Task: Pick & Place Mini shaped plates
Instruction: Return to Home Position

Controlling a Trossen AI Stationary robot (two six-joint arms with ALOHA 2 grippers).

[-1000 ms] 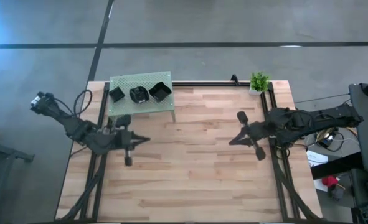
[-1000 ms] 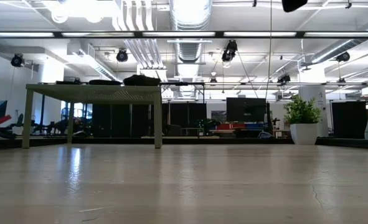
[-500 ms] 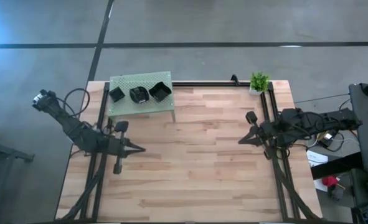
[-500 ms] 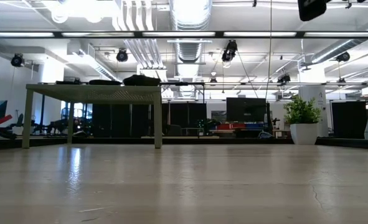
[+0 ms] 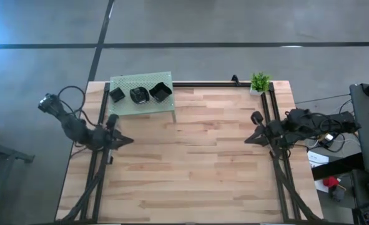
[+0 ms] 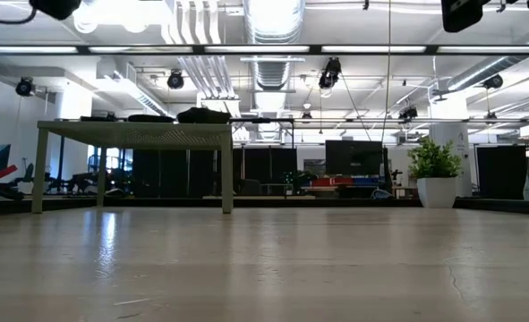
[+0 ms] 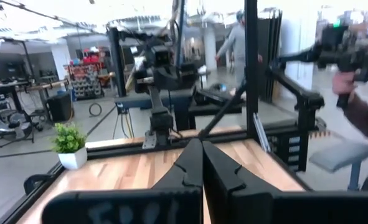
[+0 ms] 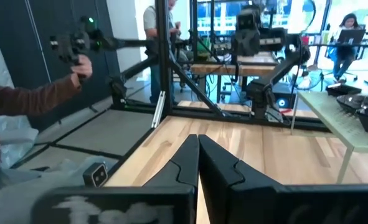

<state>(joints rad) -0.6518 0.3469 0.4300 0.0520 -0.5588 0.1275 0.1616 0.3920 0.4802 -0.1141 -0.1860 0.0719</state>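
the mini shaped plates [image 5: 138, 94] sit on top of the green perforated platform [image 5: 140, 82] in three dark clusters set in a row. from above, the right one looks square and the left one sits at an angle. in the low view they show only as low black shapes [image 6: 198, 114] on the platform's top, well clear of the wooden surface [image 5: 190, 169] below.

the platform stands at the far left corner of the surface. a small potted plant [image 5: 260, 82] stands at the far right corner.

the left claw [image 5: 128, 140] hangs over the left edge of the surface, near the platform's front leg but apart from it. its fingers are pressed together and grasp nothing [image 7: 202, 144]. the right claw [image 5: 247, 140] hangs over the right edge, by the frame rail and well apart from the platform, likewise clenched and empty [image 8: 198, 138]. both point inward, toward each other.

in the low view nothing lies on the bare boards - only a dark part of each arm shows at the top corners.

beyond the surface, each wrist view catches a person's hand [image 8: 79, 65] holding a dark device beside the frame.
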